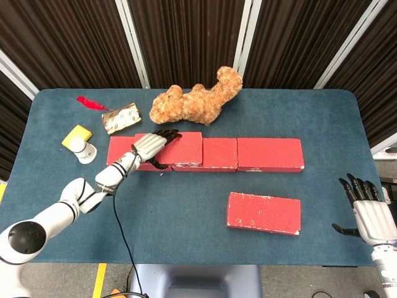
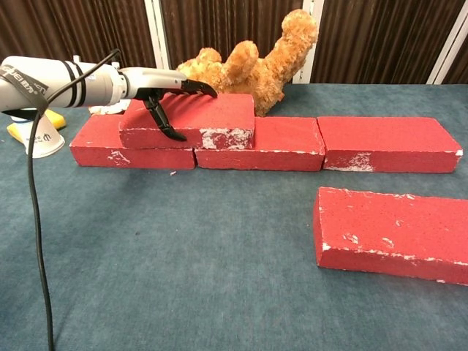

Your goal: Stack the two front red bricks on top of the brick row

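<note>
Overhead, at the tabletop's near-right corner, the right hand is partly cut off by the picture's edge, fingers spread, holding nothing. Left hand grips the stacked brick on the brick row toward the left edge; the front brick lies apart, nearer the front edge.

From the chest, left hand has fingers over the stacked brick and thumb on its front face; the front brick is cut off at right.
</note>
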Motion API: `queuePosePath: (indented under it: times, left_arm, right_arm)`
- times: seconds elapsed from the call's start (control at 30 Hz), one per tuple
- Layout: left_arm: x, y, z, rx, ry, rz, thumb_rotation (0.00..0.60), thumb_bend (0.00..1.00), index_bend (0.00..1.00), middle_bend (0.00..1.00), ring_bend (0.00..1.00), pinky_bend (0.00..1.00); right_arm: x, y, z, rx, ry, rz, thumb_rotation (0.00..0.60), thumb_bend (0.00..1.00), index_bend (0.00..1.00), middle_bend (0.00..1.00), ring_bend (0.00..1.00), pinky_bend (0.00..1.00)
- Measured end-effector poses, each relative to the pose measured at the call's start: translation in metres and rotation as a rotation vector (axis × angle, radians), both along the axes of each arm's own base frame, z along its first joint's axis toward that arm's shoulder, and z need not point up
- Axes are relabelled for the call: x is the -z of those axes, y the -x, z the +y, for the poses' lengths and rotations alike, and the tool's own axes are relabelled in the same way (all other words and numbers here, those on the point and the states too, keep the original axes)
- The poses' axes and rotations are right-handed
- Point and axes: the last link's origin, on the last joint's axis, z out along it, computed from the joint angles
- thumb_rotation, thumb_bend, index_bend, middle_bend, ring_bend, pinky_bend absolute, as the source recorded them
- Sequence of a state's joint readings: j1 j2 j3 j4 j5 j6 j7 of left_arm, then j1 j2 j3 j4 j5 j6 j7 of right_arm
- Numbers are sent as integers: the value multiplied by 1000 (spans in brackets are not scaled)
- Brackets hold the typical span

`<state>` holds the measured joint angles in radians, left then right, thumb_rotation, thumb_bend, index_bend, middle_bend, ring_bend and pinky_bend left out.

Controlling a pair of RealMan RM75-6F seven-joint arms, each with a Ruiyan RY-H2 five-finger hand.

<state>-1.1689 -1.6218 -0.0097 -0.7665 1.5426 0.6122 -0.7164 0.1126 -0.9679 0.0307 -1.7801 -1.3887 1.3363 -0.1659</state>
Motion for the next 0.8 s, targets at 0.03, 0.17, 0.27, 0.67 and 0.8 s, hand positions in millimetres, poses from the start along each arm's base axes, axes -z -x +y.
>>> queuePosePath:
  times: [0.03, 0.17, 0.27, 0.67, 0.8]
  left_arm:
    - [0, 0, -1, 3, 1, 2, 600, 225, 0, 0, 0, 90]
    - [-1, -2, -2, 13, -3, 5, 600, 221, 0, 0, 0, 84]
    - [-2, -2, -3, 20, -9, 4, 600, 222, 0, 0, 0, 77]
    - [-5, 0, -3, 17, -13, 23, 600, 222, 0, 0, 0, 38]
    - [-5, 1, -3, 9, -21, 24, 600, 211, 0, 0, 0, 12]
  right_arm:
    - [0, 0, 0, 0, 1, -1, 534, 113, 0, 0, 0, 0]
    - [0, 0, 0, 1, 3, 1, 534, 113, 0, 0, 0, 0]
    - [0, 0, 1, 0, 1, 0, 534, 113, 0, 0, 0, 0]
    - [-1, -2, 2, -25, 10, -15, 550, 113, 0, 0, 0, 0]
    - [-1, -2, 2, -25, 16, -16, 550, 113, 0, 0, 0, 0]
